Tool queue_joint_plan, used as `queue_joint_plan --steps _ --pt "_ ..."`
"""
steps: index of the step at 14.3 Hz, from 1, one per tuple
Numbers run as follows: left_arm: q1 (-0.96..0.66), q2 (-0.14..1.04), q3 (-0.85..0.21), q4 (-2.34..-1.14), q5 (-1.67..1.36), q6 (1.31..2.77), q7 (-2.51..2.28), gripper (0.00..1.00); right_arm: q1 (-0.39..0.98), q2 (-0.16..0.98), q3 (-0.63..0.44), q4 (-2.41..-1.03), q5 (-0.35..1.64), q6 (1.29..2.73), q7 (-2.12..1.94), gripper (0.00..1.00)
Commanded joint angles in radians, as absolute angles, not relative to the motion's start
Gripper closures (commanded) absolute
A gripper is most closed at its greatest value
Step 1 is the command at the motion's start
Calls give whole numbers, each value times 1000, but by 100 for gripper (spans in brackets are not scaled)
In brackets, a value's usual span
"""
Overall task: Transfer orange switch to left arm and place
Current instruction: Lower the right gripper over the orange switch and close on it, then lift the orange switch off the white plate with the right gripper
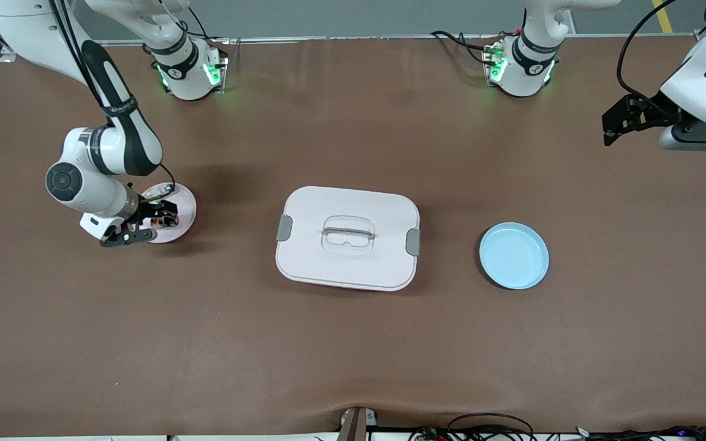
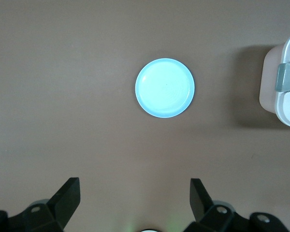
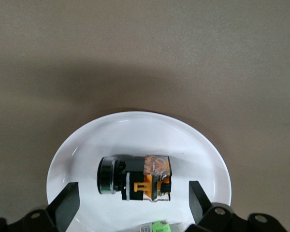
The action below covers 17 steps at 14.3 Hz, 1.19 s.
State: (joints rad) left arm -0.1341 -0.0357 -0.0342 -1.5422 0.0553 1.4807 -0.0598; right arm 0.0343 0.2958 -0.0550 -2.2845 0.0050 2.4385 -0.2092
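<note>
Two plates, orange switch (image 3: pixel 135 180) on white plate (image 3: pixel 135 130), both jaws open, box (image 1: pixel 348 239) lidded

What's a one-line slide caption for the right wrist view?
Open right gripper poised over the orange switch lying on its side on a white plate.

The orange switch (image 3: pixel 135 179), a stubby black cylinder with orange bands, lies on its side, apparently on a white plate (image 3: pixel 135 130), mid-left of the front frame. The box (image 1: pixel 347 237), white, lidded, grey-clipped, sits upright at centre.
</note>
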Motion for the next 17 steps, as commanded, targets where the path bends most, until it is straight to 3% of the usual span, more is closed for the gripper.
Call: queue_joint_plan --steps 1,17 --pt "-133 -29 -35 -1523 68 1473 -58 0 23 330 -49 -2266 3 2465 -225 0" --pt "-126 -40 -35 -1496 67 1433 -58 0 18 394 -49 -2267 12 2494 -224 0"
